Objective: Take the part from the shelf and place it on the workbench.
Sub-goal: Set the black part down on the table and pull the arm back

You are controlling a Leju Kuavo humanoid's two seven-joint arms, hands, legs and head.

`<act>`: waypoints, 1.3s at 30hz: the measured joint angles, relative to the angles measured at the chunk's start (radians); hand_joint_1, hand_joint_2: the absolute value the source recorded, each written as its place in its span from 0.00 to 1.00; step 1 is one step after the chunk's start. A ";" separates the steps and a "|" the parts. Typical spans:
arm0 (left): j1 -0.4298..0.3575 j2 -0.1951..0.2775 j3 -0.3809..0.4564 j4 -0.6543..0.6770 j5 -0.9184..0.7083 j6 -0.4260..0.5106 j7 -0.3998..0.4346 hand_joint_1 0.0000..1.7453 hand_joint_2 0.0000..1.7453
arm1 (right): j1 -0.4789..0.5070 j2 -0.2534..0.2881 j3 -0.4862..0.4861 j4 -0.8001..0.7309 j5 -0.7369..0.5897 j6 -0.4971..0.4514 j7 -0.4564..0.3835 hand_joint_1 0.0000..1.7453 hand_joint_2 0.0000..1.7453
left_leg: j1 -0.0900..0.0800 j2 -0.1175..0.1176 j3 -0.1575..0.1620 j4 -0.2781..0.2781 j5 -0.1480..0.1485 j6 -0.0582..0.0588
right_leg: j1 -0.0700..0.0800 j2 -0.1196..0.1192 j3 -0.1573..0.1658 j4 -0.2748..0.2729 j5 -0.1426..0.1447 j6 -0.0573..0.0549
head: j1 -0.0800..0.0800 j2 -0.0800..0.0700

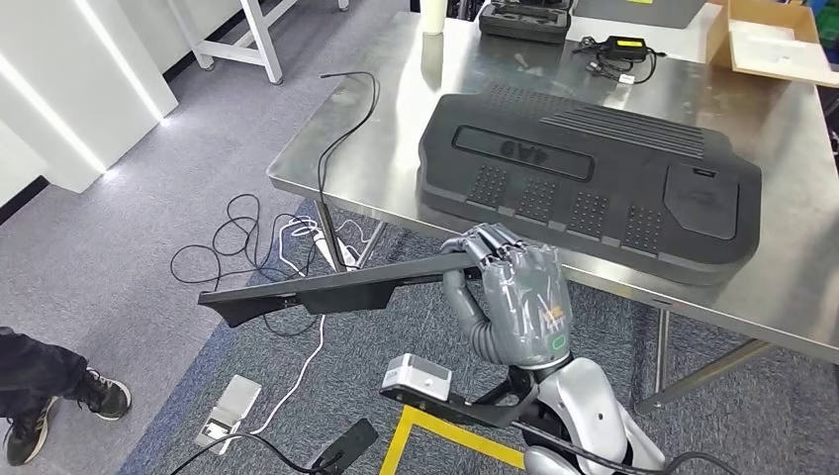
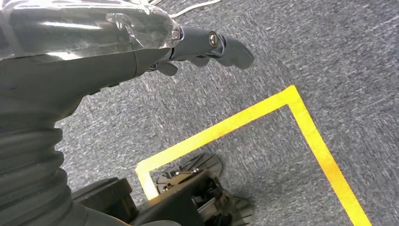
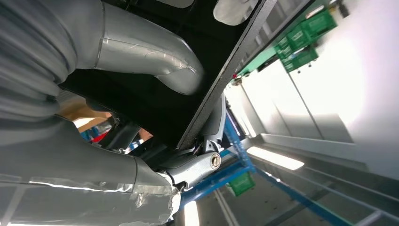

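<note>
Carry step: the right hand [image 1: 521, 297] grips a flat black panel [image 1: 326, 287] at centre frame, short of the steel desk [image 1: 396, 129]. Next: lift it over the edge. The left hand [image 2: 141, 42] hangs empty, fingers loosely apart.

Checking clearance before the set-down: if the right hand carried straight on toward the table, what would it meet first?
Probably the metal table edge, just beyond the right hand gripping the flat black panel. The large black cover lies further in. Depth is unclear.

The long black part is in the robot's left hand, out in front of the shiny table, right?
Not quite. The right hand holds the long black part, as the head view shows. The left hand hangs over the carpet holding nothing. The part is indeed out in front of the shiny table.
</note>
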 joint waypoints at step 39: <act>-0.012 0.001 -0.008 0.000 -0.009 0.035 0.002 0.00 1.00 | -0.010 -0.017 -0.051 0.003 0.012 -0.015 0.039 1.00 1.00 | 0.003 0.003 -0.045 0.009 0.037 0.009 | -0.004 0.001 0.071 -0.024 -0.050 0.023 | -0.010 0.000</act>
